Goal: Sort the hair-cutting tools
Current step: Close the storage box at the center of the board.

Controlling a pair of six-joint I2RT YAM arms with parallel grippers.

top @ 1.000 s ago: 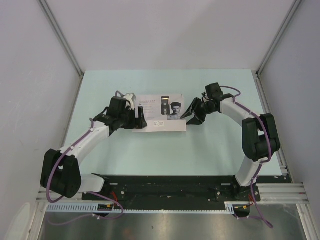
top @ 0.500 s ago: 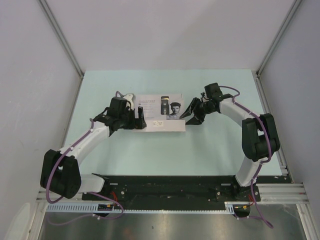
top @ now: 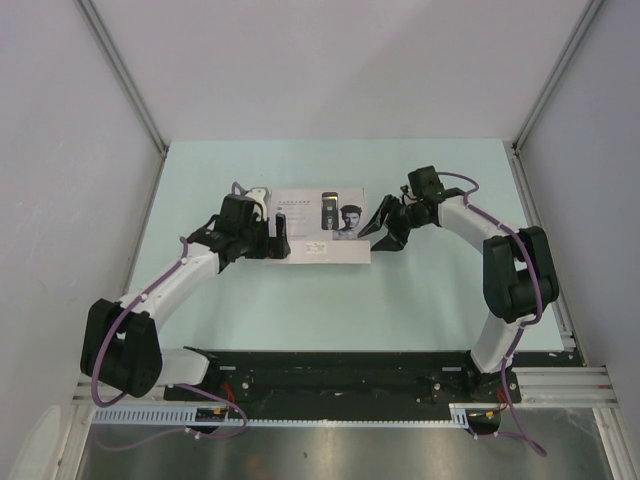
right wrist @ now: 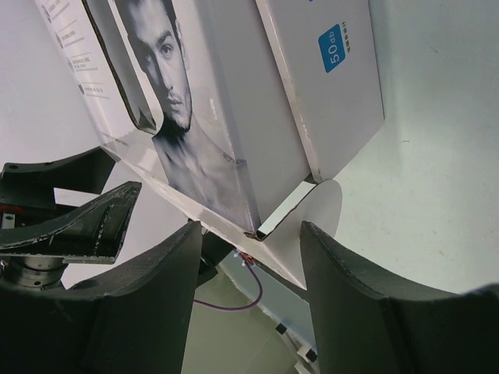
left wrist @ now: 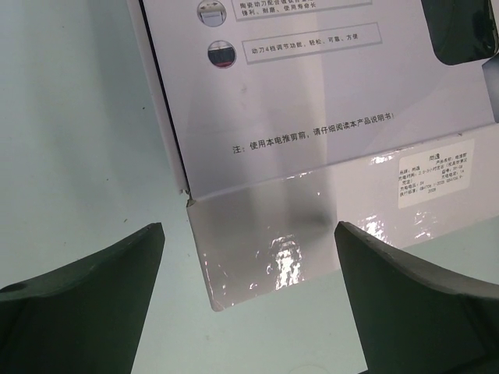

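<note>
Jaws of the left gripper (left wrist: 248, 232) are standing wide apart, straddling the near-left corner of the flat white box (top: 318, 232) without touching it. The box is lying on the pale green table (top: 330, 300) between the 2 arms, printed lid up; where the hair-cutting tools are lying cannot be told. The right gripper (right wrist: 251, 230) is standing partly open around the box's right corner flap, clamping nothing.

Box (left wrist: 296, 234): glossy cardbd; table (left wrist: 78, 117): smooth, matt.
</note>
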